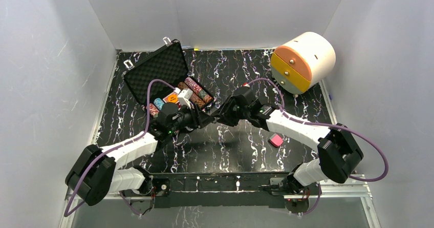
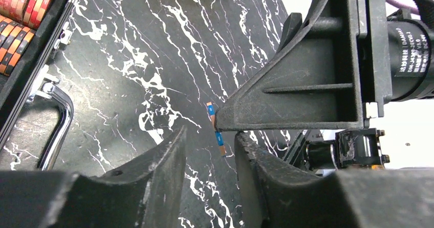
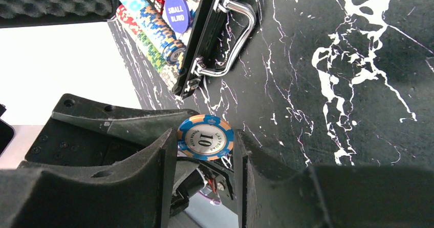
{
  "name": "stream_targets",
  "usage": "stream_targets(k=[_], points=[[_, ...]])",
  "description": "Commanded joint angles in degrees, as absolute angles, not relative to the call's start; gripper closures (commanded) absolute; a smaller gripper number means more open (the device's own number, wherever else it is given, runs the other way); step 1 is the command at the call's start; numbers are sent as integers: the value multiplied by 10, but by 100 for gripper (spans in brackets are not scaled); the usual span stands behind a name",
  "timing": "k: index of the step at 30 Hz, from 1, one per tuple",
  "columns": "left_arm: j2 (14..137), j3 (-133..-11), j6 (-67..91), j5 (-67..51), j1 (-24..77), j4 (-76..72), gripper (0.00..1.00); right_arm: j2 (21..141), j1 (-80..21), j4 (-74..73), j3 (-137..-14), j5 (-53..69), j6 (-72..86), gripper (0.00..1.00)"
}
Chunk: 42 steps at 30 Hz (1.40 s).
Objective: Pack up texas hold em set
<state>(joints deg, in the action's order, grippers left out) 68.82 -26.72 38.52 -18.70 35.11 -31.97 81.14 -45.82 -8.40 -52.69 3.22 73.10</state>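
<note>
While right pincer (image 3: 204, 136) grips blue-and-orange round poker chip (image 3: 205, 138) by rim above table (image 1: 230, 146), left pincer (image 2: 211, 134) half wide around it, not touching. Step: likely hand-over. Next: left pinches flat faces, right lets go, chip goes into open black case (image 1: 153, 69), back left.

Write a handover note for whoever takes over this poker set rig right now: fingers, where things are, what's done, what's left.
Right gripper: shut on one blue-and-orange chip, held over the table in front of the case.
Left gripper: open, its fingers either side of that same chip, not gripping it as far as I can see.
Case: open at the far left.
Done: rows of chips and the small blind button are inside.
Left: probably pass this chip over or place it in the case, then close and latch the case.
</note>
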Motion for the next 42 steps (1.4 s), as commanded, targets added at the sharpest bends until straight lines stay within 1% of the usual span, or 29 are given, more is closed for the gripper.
stream_targets(k=[1,4,9,12,14,16,18,20,21,23,25,28,30,31,34,42], points=[[677,-278,378,-162,355,-371,65,799,-456,-53,-526,47,737,54],[681,-278,379,-168,355,-372,73,802,-456,-51,-526,51,737,54],[694,-280,386,-194,355,-373,93,812,-456,-47,-528,59,735,54],[691,-278,379,-191,355,-369,99,816,-455,-48,-531,57,723,51],[686,-283,367,-178,355,-343,100,817,-445,-62,-540,58,707,44],[680,-307,333,-165,355,-285,100,813,-429,-70,-554,57,684,35],[676,-336,275,-152,355,-211,100,805,-415,-83,-572,48,660,26],[670,-374,192,-131,355,-122,100,793,-406,-97,-587,32,631,20],[667,-394,148,-115,355,-77,100,786,-403,-104,-591,27,618,19],[659,-426,63,-78,355,2,100,770,-396,-113,-591,9,596,17],[653,-452,-27,-16,355,74,100,754,-390,-114,-576,1,588,17],[653,-483,-100,99,354,160,100,734,-387,-107,-548,0,592,17],[665,-505,-134,136,354,218,100,727,-386,-100,-531,2,601,18],[671,-516,-144,146,353,251,100,726,-386,-97,-524,5,605,18],[684,-529,-159,172,353,289,100,730,-386,-93,-516,20,607,18],[727,-530,-164,153,342,299,100,748,-387,-99,-532,35,597,19]])
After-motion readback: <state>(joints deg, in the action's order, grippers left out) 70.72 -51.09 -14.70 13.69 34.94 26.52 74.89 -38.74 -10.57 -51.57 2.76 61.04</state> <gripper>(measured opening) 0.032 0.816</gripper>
